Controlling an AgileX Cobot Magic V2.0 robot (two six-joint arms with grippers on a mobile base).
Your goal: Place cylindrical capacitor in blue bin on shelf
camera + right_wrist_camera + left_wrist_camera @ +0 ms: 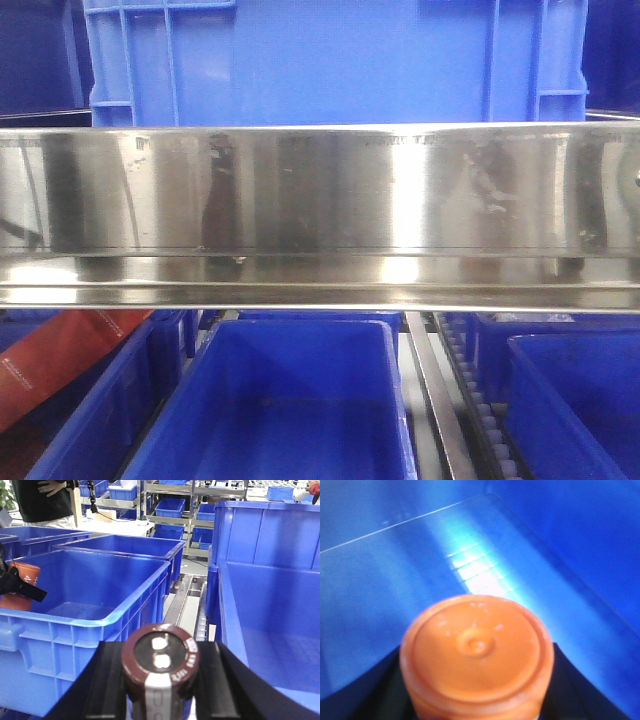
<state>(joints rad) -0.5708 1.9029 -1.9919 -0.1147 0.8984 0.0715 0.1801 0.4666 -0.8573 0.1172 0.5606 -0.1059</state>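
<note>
Cylindrical capacitor [160, 665] stands upright in the right wrist view, clamped between the dark fingers of the right gripper [161, 680]. It is held in front of the gap between two blue bins [90, 617]. An orange cylinder [20, 582] shows at the left edge. Left wrist view: the left gripper [477, 690] grips the orange cylinder's sides above a blue bin floor [395, 580]. Front view: the shelf [320, 200] has its steel rail across the frame, with a blue bin [300, 400] below it.

on the shelf [320, 275] one bin [330, 60] sits behind the front rail [320, 190], three bins [280, 400] stand side by side below, and the cylindrical capacitor [160, 665] is before the roller track [200, 620] between two bins, the big cylinder [20, 587] in the left one.
</note>
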